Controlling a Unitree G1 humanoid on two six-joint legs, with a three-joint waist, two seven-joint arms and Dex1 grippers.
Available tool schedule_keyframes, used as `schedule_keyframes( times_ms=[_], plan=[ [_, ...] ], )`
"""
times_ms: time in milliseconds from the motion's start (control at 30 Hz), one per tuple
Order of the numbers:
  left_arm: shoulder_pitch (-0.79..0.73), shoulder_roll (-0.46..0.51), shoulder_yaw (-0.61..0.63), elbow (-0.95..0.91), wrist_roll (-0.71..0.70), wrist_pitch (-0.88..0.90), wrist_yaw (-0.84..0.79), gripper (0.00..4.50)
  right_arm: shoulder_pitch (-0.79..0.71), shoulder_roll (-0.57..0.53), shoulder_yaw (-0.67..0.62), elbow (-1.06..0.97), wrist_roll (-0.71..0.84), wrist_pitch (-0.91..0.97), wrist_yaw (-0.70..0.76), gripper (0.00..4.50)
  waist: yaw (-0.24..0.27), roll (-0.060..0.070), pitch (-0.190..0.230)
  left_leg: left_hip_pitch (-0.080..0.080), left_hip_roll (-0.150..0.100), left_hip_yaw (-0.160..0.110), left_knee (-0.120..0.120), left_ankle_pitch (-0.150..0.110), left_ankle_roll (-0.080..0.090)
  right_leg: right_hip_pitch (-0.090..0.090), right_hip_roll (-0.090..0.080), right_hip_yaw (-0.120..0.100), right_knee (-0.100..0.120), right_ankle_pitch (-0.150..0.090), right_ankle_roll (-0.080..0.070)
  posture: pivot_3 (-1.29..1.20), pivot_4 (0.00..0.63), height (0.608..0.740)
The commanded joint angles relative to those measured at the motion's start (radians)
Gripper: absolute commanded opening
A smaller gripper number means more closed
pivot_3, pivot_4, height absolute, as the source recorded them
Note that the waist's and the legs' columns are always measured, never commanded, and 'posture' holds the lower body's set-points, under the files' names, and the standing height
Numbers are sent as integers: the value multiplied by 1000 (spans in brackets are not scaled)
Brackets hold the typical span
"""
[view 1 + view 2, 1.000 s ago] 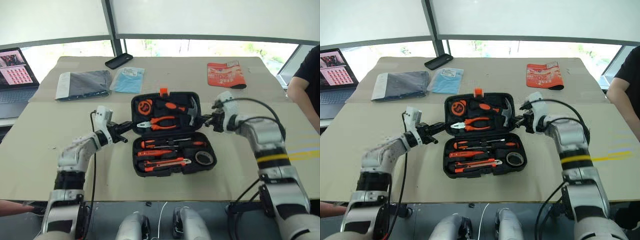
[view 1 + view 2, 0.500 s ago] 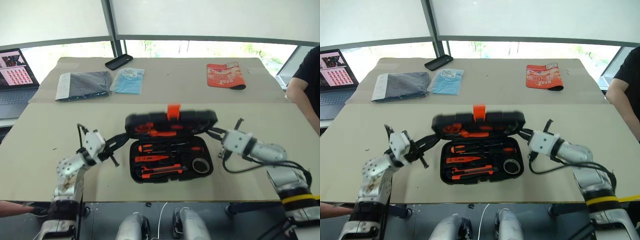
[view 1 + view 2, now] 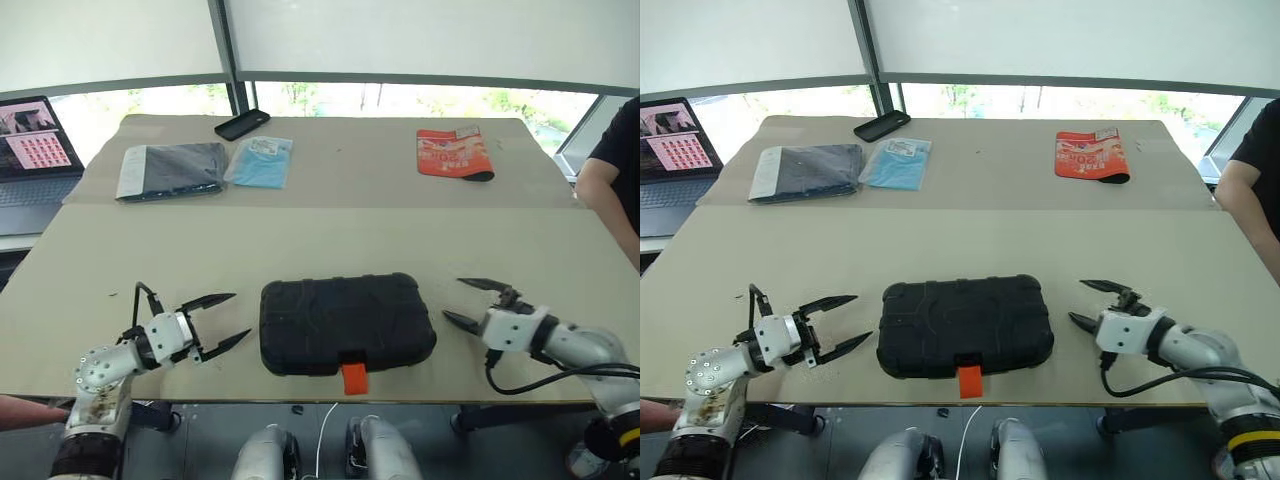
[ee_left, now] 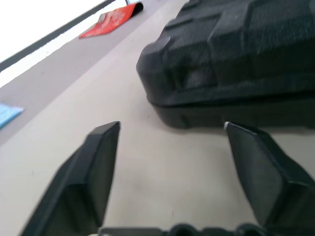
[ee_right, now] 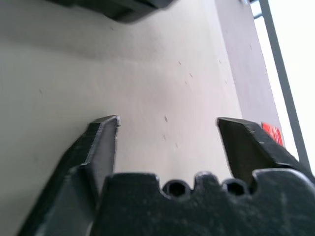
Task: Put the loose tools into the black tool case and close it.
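The black tool case (image 3: 345, 322) lies closed and flat near the table's front edge, its orange latch (image 3: 354, 377) pointing toward me. The loose tools are hidden inside it. My left gripper (image 3: 226, 321) stands open just left of the case, apart from it, with nothing between its fingers. My right gripper (image 3: 462, 302) stands open a little to the right of the case, also empty. In the left wrist view the case's corner (image 4: 231, 64) sits beyond the spread fingers (image 4: 98, 167).
At the table's far side lie a black phone-like slab (image 3: 241, 123), a grey folded cloth (image 3: 168, 170), a blue packet (image 3: 259, 162) and a red pouch (image 3: 453, 152). A laptop (image 3: 28, 150) stands at the far left. A person's arm (image 3: 612, 170) shows at the right edge.
The case's lid has swung down and the case is now closed. Both grippers have let go, opened wide and drawn back toward me and outward from the case.
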Motion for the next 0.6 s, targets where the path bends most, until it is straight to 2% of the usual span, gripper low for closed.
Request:
schedule_keyframes(
  times_ms=[33, 100, 200, 333, 400, 433, 467, 533, 600],
  plan=[
    [-57, 47, 21, -47, -65, 204, 34, 4304, 161, -67, -71, -196, 385, 281, 270, 3955, 8, -1, 0, 0, 0, -1, 0, 0, 0, 0, 1, 0, 0, 0, 0, 0, 150, 740],
    [-81, 66, -2, -46, -59, 266, 14, 3742, 286, -116, -107, -329, 497, 385, 367, 3306, 15, 0, 0, -1, 1, -2, 0, 0, 1, 1, 0, 0, -1, 0, 0, 0, 150, 740],
    [-160, 69, -38, -9, -24, 323, 10, 2761, 387, -137, -128, -468, 532, 474, 403, 2310, 14, -1, 1, -1, 1, -2, 0, -1, 2, 1, 0, -1, -2, 0, 0, 0, 150, 740],
    [-336, 25, -107, 107, 49, 346, 25, 1334, 418, -116, -67, -632, 516, 581, 402, 969, 17, -3, 2, -1, 1, -2, 2, -2, 1, 1, 0, -2, -2, 2, 3, 0, 150, 740],
    [-420, 8, -163, 206, 111, 329, 5, 501, 410, -131, 3, -710, 532, 724, 418, 188, 16, -4, 1, -1, 0, -2, 3, -5, -5, 1, 1, -2, -3, 2, 4, 0, 150, 740],
    [-446, 1, -179, 238, 127, 319, -1, 158, 405, -133, 20, -734, 537, 767, 424, 0, 15, -4, 1, -1, 0, -2, 3, -5, -5, 1, 2, -2, -3, 2, 4, 0, 150, 740],
    [-465, -8, -191, 263, 136, 303, -13, 62, 385, -118, 34, -746, 525, 790, 410, 0, 14, -4, 1, -2, 0, -2, 2, -5, -3, 1, 4, -2, -3, 2, 4, 0, 150, 740],
    [-486, -32, -207, 290, 143, 284, -34, 62, 324, -69, 56, -760, 513, 849, 356, 0, 10, -5, 2, -2, 0, -2, 2, -3, 3, 0, 6, -1, -3, 2, 3, 0, 150, 740],
    [-496, -48, -213, 309, 149, 265, -40, 62, 286, -34, 71, -773, 508, 900, 328, 0, 10, -5, 2, -4, 0, -1, 2, -3, 2, -1, 7, -1, -4, 2, 3, 0, 150, 740]
  ],
)
